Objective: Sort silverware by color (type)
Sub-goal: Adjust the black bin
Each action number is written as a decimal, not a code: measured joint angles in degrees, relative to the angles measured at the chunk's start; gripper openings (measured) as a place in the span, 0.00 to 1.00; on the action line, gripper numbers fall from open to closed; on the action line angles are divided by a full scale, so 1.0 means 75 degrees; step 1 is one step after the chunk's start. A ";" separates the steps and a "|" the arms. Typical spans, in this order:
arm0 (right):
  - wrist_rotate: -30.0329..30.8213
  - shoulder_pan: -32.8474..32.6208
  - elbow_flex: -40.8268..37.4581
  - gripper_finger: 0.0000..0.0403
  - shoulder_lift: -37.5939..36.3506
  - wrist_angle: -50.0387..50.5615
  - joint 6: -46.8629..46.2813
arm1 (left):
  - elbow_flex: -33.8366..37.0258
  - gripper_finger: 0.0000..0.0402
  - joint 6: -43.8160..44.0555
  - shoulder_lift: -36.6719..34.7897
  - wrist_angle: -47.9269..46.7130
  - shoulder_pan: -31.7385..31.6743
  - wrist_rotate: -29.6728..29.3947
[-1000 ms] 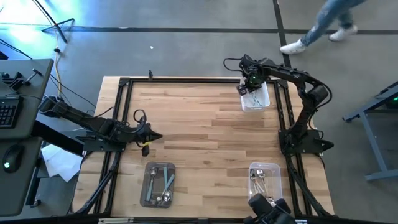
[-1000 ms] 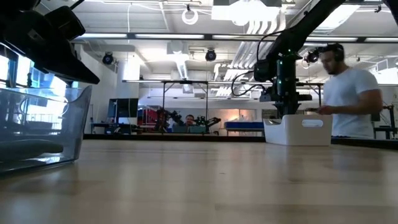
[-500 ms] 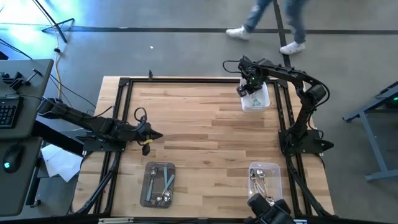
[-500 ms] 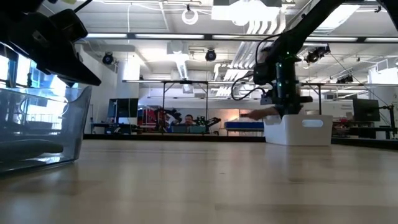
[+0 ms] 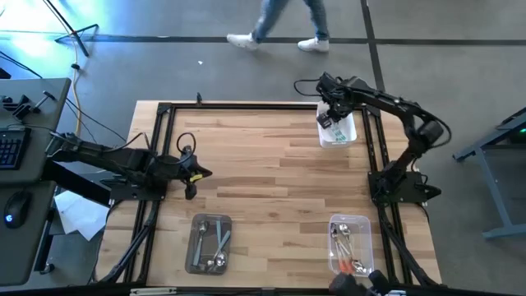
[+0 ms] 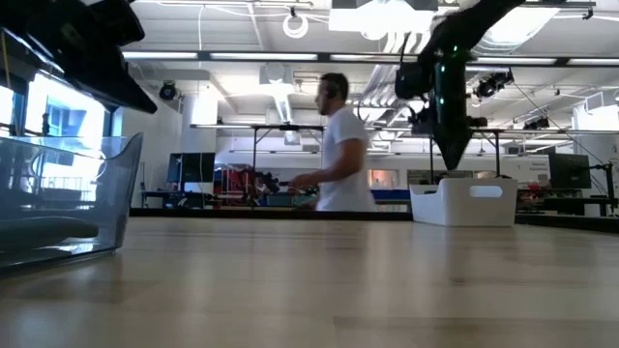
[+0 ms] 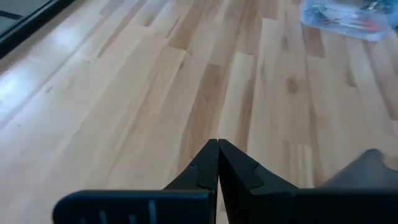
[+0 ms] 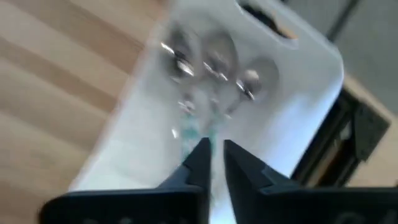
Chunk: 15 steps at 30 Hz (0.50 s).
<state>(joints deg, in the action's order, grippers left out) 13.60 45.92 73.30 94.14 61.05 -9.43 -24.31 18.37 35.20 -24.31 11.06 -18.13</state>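
Below my right pincer (image 8: 212, 152) the spoons (image 8: 211, 68) in the white tub (image 8: 298, 93) blur together; their handles' colours I can't sort.

The right gripper (image 5: 329, 117) has lifted clear above the white tub (image 5: 346, 131) at two o'clock, jaws slightly parted; a person (image 6: 338, 145) — earlier behind that tub — now walks toward twelve o'clock.

Pale planked wood table (image 5: 263, 164), smooth white plastic tub (image 8: 298, 81), shiny metal spoons (image 8: 211, 65), clear glossy tub (image 6: 58, 193)
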 joint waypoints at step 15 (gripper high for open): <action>-0.1232 -0.3256 -0.4771 0.00 -0.3582 -0.8208 0.0444 | -0.1377 0.00 -0.0320 0.1806 -0.1090 0.0756 0.0912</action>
<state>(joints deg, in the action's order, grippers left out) 4.36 21.50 37.51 67.27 -0.51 -6.10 -34.64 15.97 48.75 -32.49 16.73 -11.29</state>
